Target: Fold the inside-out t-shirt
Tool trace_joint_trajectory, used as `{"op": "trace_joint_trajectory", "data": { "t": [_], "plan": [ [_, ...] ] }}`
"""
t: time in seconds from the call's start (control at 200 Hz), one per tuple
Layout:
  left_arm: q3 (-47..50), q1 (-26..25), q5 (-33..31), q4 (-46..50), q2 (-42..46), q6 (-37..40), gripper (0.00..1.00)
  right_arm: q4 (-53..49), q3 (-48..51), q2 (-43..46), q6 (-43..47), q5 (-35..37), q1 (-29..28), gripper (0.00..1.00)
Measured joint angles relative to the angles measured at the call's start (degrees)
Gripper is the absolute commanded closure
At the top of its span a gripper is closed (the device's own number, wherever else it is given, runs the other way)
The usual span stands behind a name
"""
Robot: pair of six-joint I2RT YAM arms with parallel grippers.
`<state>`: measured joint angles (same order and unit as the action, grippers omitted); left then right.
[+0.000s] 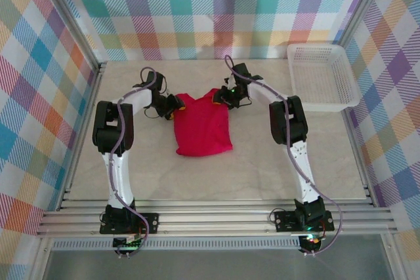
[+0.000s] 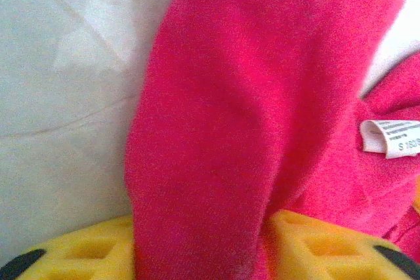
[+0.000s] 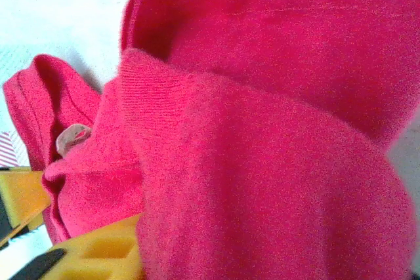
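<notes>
A pale beige, faintly marbled tabletop (image 1: 262, 168) forms the floor of an enclosure. Cloth walls in a pastel plaid of pink, teal, yellow, orange and purple squares (image 1: 216, 4) stand behind it and on both sides. Silver aluminium frame posts (image 1: 361, 8) rise at the far corners, and ribbed aluminium rails (image 1: 216, 218) run along the near edge. The light is even and soft, with faint shadows.

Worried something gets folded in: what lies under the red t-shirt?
Around the t-shirt only the pale table shows; whatever lies beneath its middle is hidden by the fabric.
</notes>
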<state>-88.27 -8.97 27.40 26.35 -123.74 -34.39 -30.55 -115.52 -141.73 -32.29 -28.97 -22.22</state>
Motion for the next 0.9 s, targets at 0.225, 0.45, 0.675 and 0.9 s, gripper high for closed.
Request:
{"op": "trace_joint_trajectory", "data": {
  "t": [0.225,0.45,0.675,0.9],
  "plan": [
    [0.1,-4.2,0.9,-13.4,-3.0,-1.9,0.97,-1.2,-0.8,-0.1,0.2,0.3,0.1,0.91],
    [-0.1,-5.7,1.9,-17.3,-3.2,-1.8,1.0,-3.9,-2.3,-0.1,1.9,1.3,0.5,0.97],
    [-11.5,-4.3,1.4,-11.1,-3.2,1.2,1.0,-9.6,-12.1,0.2,4.9,2.2,3.3,0.99],
    [-23.9,-3.4,1.3,-9.8,-0.4,1.9,1.0,-13.4,-28.3,3.0,6.5,1.9,5.8,1.0]
  ]
}}
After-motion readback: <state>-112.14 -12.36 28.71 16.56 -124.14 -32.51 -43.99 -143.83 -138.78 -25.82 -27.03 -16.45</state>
